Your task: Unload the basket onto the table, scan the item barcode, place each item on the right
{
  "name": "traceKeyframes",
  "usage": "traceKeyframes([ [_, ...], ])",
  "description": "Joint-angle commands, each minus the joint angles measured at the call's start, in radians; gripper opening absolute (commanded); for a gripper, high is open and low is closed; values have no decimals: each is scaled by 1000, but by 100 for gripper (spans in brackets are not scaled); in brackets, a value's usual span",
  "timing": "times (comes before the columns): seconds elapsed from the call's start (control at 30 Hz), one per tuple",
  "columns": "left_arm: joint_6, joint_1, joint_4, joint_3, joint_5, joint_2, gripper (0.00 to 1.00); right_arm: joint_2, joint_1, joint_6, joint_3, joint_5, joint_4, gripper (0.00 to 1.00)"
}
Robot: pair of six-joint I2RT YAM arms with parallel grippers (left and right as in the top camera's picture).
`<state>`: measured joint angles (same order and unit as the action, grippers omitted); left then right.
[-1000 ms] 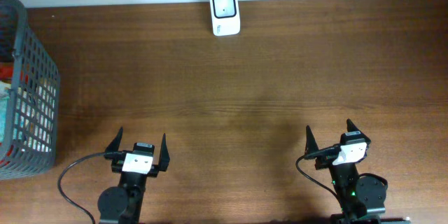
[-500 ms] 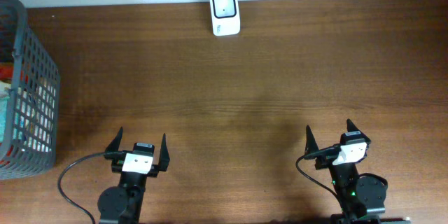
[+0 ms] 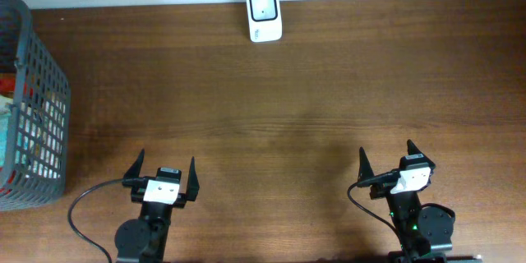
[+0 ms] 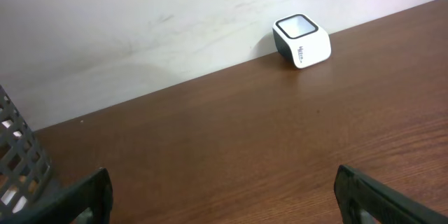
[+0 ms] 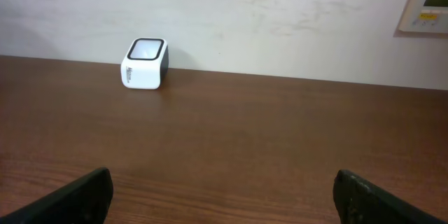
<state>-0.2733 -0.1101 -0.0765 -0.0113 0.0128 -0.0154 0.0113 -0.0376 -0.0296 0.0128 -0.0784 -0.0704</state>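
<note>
Left pincer (image 3: 167, 160) and right pincer (image 3: 385, 149) stand wide open, empty, over the bench (image 3: 271, 107) (scanner (image 3: 264, 15) at far edge, basket (image 3: 33, 66) at left).

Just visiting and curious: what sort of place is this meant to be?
Probably a mock shop checkout: a white barcode scanner stands at the far edge of the wooden table, and a grey wire basket sits at its left edge.

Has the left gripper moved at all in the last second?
No. The left gripper sits at the same spot relative to the scanner and basket, open.
</note>
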Motion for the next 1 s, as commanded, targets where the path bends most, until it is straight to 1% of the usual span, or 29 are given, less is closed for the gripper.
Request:
traceKeyframes([
  [0.0, -13, 2, -6, 3, 10, 9, 99, -8, -7, 8, -7, 5, -2, 99],
  [0.47, -13, 2, -3, 2, 10, 9, 99, -8, -7, 8, -7, 5, -2, 99],
  [0.63, -4, 2, 76, 2, 10, 9, 99, -8, -7, 8, -7, 5, -2, 99],
  [0.7, 39, 2, 114, 1, 10, 9, 99, -8, -7, 8, -7, 5, -2, 99],
  [0.77, 86, 2, 121, -11, 10, 9, 99, -8, -7, 8, -7, 5, -2, 99],
  [0.83, 127, 2, 120, -44, 10, 7, 99, -8, -7, 8, -7, 5, -2, 99],
  [0.87, 129, 2, 114, -70, 9, -3, 99, -8, -7, 8, -7, 5, -2, 99],
  [0.97, 130, 2, 81, -218, 2, -116, 99, -8, -7, 8, -7, 5, -2, 99],
])
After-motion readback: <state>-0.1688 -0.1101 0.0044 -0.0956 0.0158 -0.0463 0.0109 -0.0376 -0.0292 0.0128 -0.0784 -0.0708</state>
